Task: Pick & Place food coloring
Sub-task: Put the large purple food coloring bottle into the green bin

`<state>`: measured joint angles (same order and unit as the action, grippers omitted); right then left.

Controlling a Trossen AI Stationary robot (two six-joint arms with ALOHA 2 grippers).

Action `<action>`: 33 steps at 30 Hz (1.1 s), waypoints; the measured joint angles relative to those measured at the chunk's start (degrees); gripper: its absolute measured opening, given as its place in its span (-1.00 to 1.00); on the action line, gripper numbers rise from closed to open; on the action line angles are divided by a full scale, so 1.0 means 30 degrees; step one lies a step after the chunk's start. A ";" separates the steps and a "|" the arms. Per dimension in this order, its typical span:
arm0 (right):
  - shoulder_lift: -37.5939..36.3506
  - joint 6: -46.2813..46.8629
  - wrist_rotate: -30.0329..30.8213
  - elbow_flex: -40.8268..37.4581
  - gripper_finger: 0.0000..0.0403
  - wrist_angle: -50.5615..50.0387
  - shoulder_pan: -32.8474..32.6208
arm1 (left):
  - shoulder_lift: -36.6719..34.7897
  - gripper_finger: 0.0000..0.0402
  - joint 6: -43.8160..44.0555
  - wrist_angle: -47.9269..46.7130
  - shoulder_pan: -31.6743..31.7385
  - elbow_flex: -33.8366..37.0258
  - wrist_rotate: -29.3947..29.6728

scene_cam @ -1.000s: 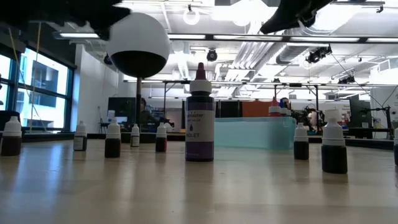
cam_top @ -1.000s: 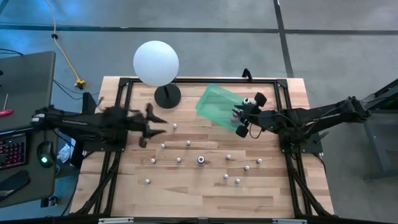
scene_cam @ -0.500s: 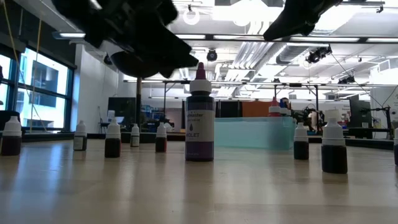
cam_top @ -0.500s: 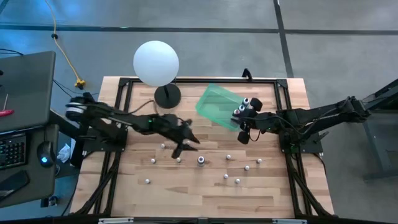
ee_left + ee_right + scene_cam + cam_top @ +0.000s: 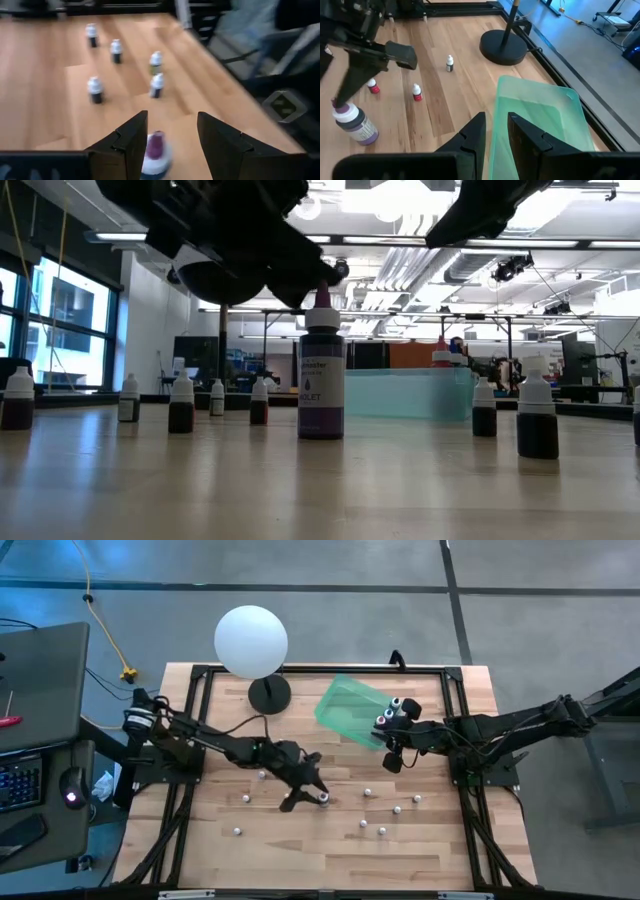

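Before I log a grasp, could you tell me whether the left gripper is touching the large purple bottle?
Apart: left wrist view shows left gripper fingers open, with gaps beside the purple bottle.

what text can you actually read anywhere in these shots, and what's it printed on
"VIOLET": bottom line of the label on the large purple bottle, seen in the low view.
The line above it on that label: too blurred to read.
The same bottle's label in the right wrist view: print shows, too small to read.
The small food coloring bottles: no legible labels.
Green bin, globe lamp, table: no text visible.
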<state>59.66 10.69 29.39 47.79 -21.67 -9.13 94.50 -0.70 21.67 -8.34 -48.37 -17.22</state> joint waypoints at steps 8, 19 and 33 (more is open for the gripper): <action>0.0000 0.0724 -0.0169 0.0000 -0.64 0.0000 0.0000 | 0.0364 -0.15 -0.0052 -0.0570 -0.0233 0.0050 0.1517; 0.0000 0.0943 -0.0255 0.0000 -0.64 0.0000 0.0000 | 0.0678 -0.58 -0.0177 -0.0024 -0.0231 0.0042 0.1555; 0.0000 0.0781 -0.0138 0.0000 -0.64 -0.0661 0.0000 | 0.0670 -0.47 -0.0581 -0.2390 0.1717 -0.4415 0.4999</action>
<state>59.66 13.03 28.97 47.79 -23.66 -9.13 96.51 -2.45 14.50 -3.19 -61.62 -2.22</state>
